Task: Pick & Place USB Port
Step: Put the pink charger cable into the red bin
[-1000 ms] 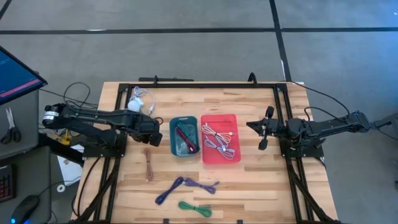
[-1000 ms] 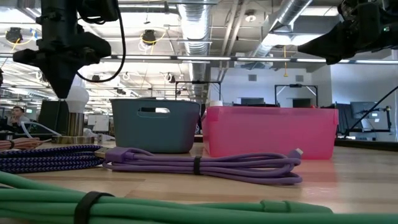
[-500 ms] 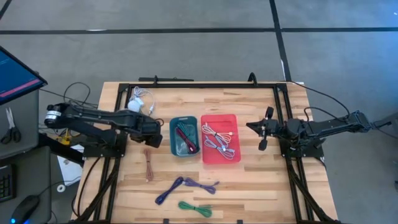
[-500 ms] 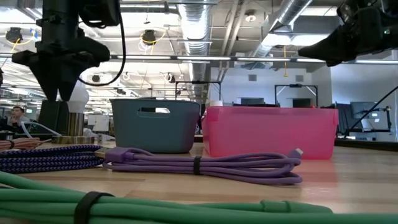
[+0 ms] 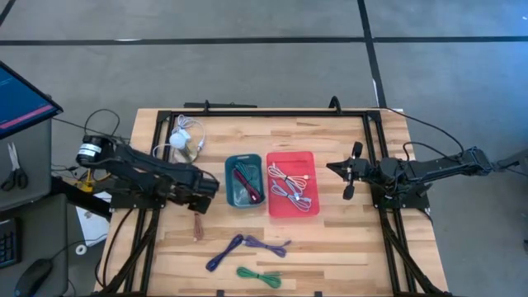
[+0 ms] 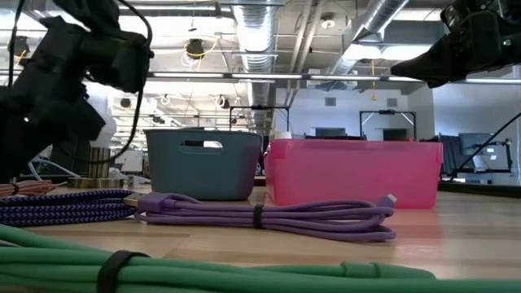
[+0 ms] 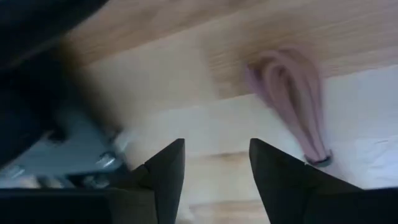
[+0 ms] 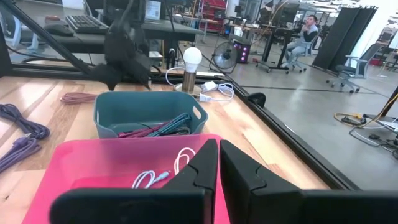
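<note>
Left gripper [image 5: 200, 200] moved from beside teal bin [image 5: 244, 181] down over pink cable [image 7: 297, 102]; arm swung toward bench front.

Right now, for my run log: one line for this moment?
left gripper: open, above pink coiled cable | right gripper: shut, waiting beside pink plastic bin
</note>
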Tool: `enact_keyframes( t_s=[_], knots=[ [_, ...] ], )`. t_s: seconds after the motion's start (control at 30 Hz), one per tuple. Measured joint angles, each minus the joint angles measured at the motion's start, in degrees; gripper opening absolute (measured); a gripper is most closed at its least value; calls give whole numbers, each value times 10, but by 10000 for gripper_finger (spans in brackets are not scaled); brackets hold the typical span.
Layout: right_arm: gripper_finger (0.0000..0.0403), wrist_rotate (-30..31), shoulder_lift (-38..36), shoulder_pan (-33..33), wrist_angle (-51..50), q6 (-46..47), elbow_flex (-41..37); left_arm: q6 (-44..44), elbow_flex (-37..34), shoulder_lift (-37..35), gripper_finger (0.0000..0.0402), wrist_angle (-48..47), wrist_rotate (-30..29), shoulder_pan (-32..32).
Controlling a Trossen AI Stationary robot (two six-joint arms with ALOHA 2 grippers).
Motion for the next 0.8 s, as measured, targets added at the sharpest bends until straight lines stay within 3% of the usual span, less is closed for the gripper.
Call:
enact_keyframes(
  t_s=[0.23, 0.47, 0.8],
  knots=[
    [10, 0, 0, 0, 0, 0, 0, 5, -25, -16, 149, 186, 0, -4],
    [10, 0, 0, 0, 0, 0, 0, -2, -35, -16, 134, 212, 1, -4],
    [10, 0, 0, 0, 0, 0, 0, -5, -35, -16, 127, 262, 73, -4]
  ],
)
